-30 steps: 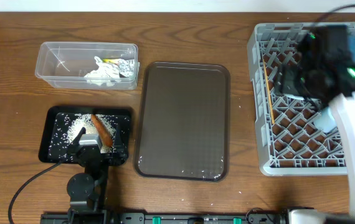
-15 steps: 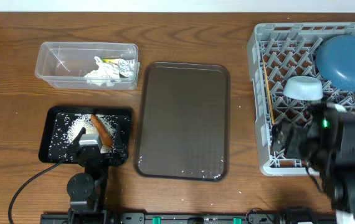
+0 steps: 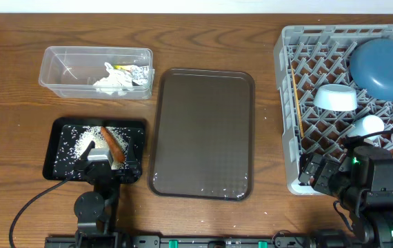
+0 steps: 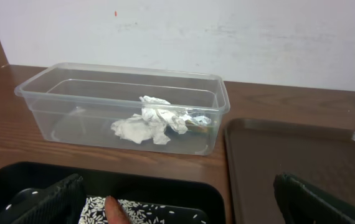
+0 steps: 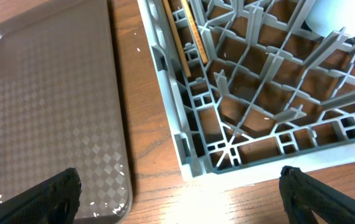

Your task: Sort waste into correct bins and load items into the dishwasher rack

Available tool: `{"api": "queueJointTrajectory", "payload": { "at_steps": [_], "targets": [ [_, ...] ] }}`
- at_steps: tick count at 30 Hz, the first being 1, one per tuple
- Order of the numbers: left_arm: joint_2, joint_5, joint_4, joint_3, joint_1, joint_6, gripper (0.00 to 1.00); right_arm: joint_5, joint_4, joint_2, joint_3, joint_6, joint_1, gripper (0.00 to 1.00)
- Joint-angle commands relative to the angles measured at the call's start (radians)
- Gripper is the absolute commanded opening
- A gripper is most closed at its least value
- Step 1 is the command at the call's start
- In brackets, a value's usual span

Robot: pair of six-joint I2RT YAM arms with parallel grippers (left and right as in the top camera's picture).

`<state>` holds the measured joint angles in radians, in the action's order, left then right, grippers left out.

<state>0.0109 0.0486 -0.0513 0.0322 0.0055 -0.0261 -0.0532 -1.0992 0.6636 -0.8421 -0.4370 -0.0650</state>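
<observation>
right arm withdrawn near rack, fingers spread

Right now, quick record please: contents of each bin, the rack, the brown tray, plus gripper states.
clear tub: crumpled tissue and wrapper inside
black tray: rice and a carrot inside
brown tray: bare apart from a few white specks at its near edge
rack: plate, bowl and white cup among the pegs; chopsticks along the wall nearest the brown tray
left gripper: open, empty, over the black tray's near edge
right gripper: open, empty, by the rack's near corner
</observation>
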Motion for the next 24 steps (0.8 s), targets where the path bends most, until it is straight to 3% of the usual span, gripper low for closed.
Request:
{"api": "queueJointTrajectory", "payload": {
  "at_steps": [1, 9, 15, 24],
  "targets": [
    [-0.006, -0.011, -0.018, -0.026, 0.005, -0.001, 0.98, -0.004, -0.010, -0.003, 0.003, -0.014, -0.007, 0.99],
    [-0.006, -0.011, -0.018, -0.026, 0.005, -0.001, 0.98, 0.053, 0.057, -0.005, 0.036, 0.005, -0.018, 0.99],
    [-0.006, -0.011, -0.018, -0.026, 0.005, -0.001, 0.98, -0.067, 0.386, -0.095, 0.232, 0.158, -0.028, 0.99],
    [-0.006, -0.011, -0.018, -0.026, 0.005, -0.001, 0.98, -0.200, 0.909, -0.348, 0.617, 0.165, -0.028, 0.99]
  ]
}}
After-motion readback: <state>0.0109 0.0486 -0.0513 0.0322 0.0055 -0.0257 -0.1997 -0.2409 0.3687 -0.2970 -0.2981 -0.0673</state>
